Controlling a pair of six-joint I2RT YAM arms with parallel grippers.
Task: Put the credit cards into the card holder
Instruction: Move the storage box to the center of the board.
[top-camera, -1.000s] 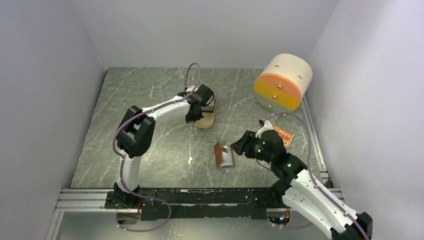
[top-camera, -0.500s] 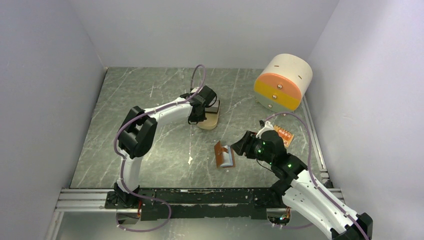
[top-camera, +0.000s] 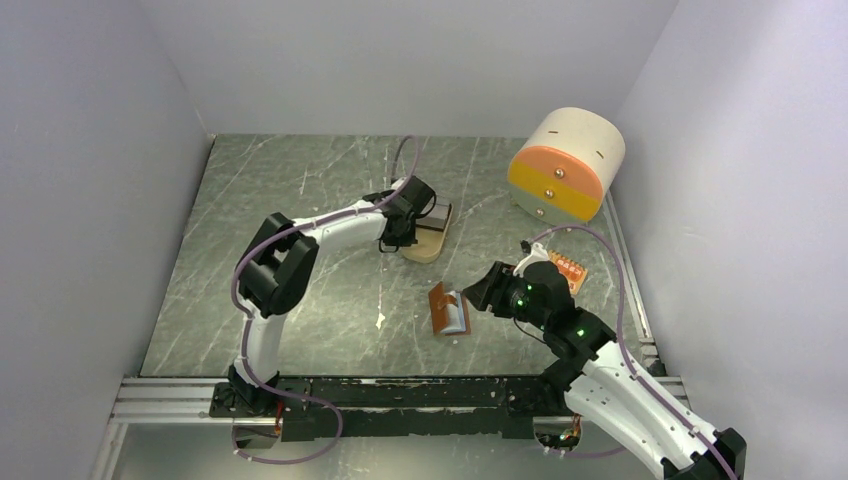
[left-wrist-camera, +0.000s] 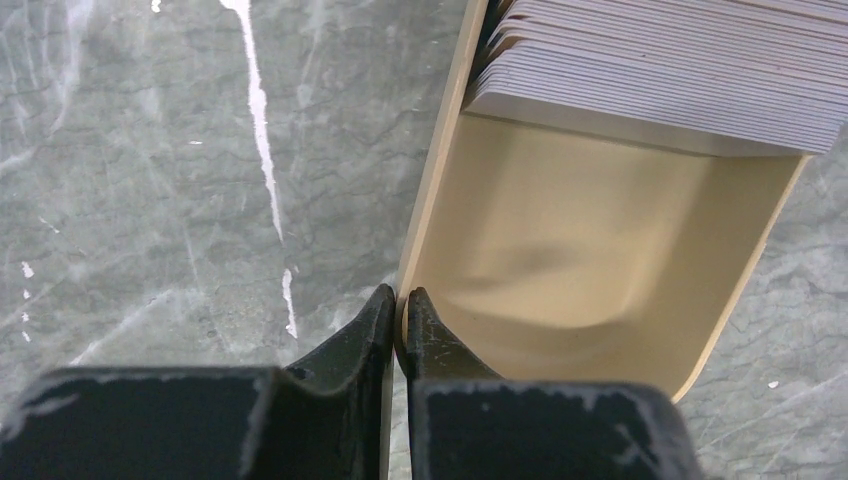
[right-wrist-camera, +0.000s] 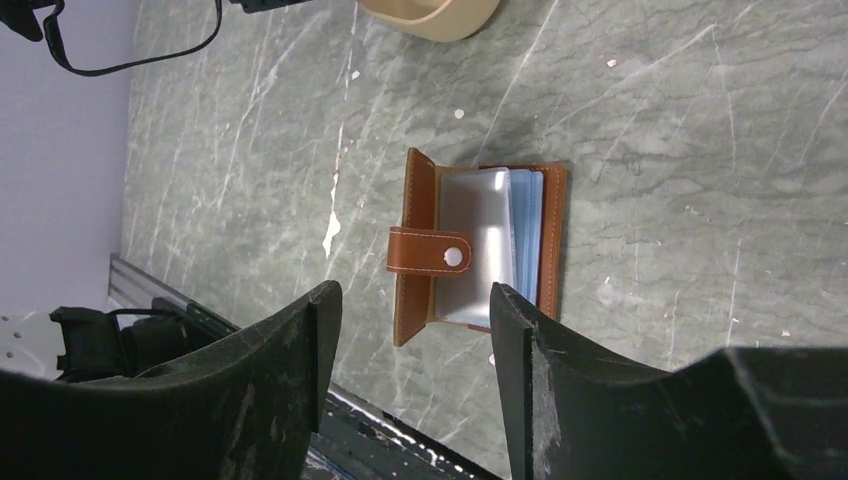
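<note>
Tan and shallow, the dish (top-camera: 424, 246) is gripped at its rim by the left gripper (top-camera: 409, 214). That arm reaches far forward with its elbow bent, and its 2 fingers (left-wrist-camera: 425, 335) are pressed together on the dish's left wall, the thin edge pinched between them. The cards (left-wrist-camera: 660, 90) lie as a slanted stack in the far end of the dish; its near end is bare.

Right of the dish and nearer the arm bases, apart from it, lies the wallet (top-camera: 449, 311). It is open on the table (top-camera: 300, 200), with its strap and snap stud across clear sleeves. The right gripper (top-camera: 480, 293) hovers just beyond the wallet's right edge. Its jaws are spread wide and hold nothing, and the wrist view frames the wallet (right-wrist-camera: 480, 250) between them.

The left wrist blocks part of the card stack from above, and the left wrist view cuts off the stack's top. The right arm partly hides a small orange item that is hard to identify.

Bare marble lies left of the dish and all round the wallet. The drum box (top-camera: 566, 165) stands well right of the dish, by the right wall.
</note>
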